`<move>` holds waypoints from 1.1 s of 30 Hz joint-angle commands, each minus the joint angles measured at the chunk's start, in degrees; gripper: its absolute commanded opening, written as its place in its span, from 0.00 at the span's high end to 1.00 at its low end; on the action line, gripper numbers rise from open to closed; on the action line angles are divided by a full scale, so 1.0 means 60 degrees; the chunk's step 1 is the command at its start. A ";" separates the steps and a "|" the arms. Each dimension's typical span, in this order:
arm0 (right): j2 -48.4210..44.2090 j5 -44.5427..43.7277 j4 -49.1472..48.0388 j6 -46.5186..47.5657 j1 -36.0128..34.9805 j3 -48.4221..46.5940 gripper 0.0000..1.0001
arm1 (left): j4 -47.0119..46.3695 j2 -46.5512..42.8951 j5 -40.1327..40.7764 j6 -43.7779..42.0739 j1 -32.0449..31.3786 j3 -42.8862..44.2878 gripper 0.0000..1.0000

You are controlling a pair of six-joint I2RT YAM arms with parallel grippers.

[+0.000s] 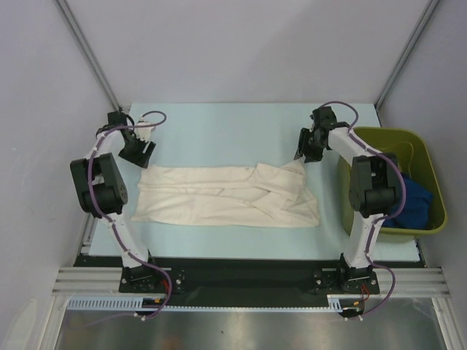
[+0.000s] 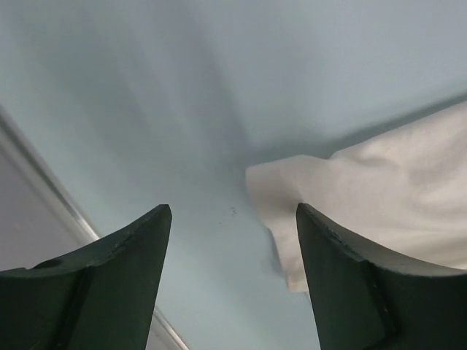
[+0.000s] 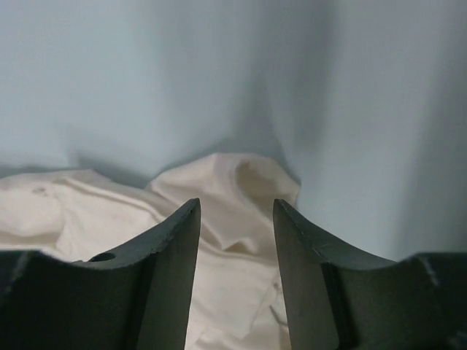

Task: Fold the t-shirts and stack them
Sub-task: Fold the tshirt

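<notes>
A cream t-shirt [image 1: 226, 195] lies spread across the pale blue table, rumpled at its right end. My left gripper [image 1: 139, 153] is open just off the shirt's far left corner; that corner shows in the left wrist view [image 2: 306, 189] between the fingers, untouched. My right gripper [image 1: 303, 154] is half open over the shirt's far right corner, whose cloth [image 3: 241, 182] lies between and beyond the fingers. A bright blue t-shirt [image 1: 412, 200] and some black cloth [image 1: 394, 219] lie in the bin.
An olive-green plastic bin [image 1: 430, 175] stands at the table's right edge beside the right arm. Grey walls and slanted frame posts close the space. A metal rail [image 1: 248, 281] runs along the near edge.
</notes>
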State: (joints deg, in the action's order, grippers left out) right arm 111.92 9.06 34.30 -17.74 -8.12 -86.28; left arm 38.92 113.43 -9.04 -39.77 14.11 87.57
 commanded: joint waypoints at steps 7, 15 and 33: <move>0.1034 0.0468 -0.0253 0.0364 0.0093 -0.0532 0.64 | 0.0018 0.0724 -0.0427 0.1413 -0.0242 0.0201 0.26; 0.0962 -0.0542 -0.0648 -0.0339 0.0518 -0.0474 1.00 | -0.0053 0.0622 0.0154 0.1427 -0.0389 -0.0326 1.00; 0.1430 -0.1041 -0.1103 -0.0823 0.0709 -0.0957 0.94 | -0.1359 0.0124 0.0643 0.1882 0.0066 -0.0313 0.98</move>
State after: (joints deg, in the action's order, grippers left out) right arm 119.59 4.99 29.95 -22.52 -4.62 -89.08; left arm 33.82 117.21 -5.06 -28.49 14.11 84.53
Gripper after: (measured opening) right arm 0.035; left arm 0.015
